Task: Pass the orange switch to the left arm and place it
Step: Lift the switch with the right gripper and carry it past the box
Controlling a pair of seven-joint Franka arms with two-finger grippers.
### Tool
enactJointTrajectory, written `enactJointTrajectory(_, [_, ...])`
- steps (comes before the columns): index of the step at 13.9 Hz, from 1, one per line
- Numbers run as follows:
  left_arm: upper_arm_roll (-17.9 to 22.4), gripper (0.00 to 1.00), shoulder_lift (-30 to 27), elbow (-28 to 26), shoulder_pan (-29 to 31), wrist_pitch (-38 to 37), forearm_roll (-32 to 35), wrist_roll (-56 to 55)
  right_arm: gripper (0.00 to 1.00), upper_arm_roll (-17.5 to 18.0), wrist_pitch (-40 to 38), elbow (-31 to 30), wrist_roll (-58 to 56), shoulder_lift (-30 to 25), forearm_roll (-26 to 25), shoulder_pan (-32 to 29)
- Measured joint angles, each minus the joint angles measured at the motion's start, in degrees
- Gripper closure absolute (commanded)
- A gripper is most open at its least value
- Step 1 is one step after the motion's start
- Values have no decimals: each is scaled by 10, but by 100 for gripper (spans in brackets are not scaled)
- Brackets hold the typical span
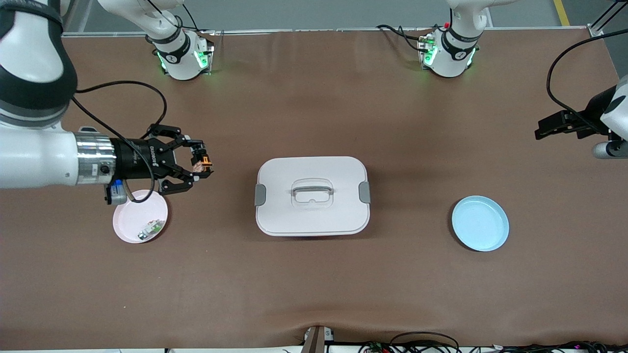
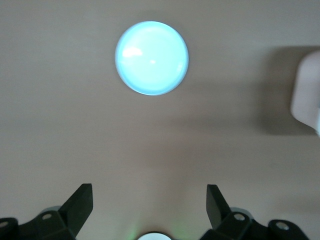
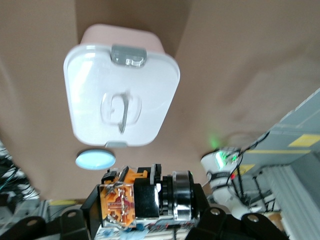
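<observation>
My right gripper (image 1: 202, 164) is shut on the orange switch (image 1: 205, 163), a small black part with an orange end, held in the air over bare table between the pink plate (image 1: 128, 224) and the white box (image 1: 312, 195). In the right wrist view the orange switch (image 3: 145, 197) lies crosswise between the fingers, with the box (image 3: 120, 90) ahead of it. My left gripper (image 1: 544, 128) waits up at the left arm's end of the table. Its fingers (image 2: 80, 205) stand wide open with nothing between them, above the table near the blue plate (image 2: 151, 57).
A small white-and-green part (image 1: 151, 228) lies in the pink plate. The blue plate (image 1: 480, 223) sits toward the left arm's end, about as near the front camera as the box. Cables (image 1: 422, 343) run along the table's front edge.
</observation>
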Motion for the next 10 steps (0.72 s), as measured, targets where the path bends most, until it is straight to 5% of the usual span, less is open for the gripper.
enactJointTrajectory(10, [3, 0, -44, -83, 49, 3, -256, 93, 100, 6, 28, 107, 236, -23, 32, 61])
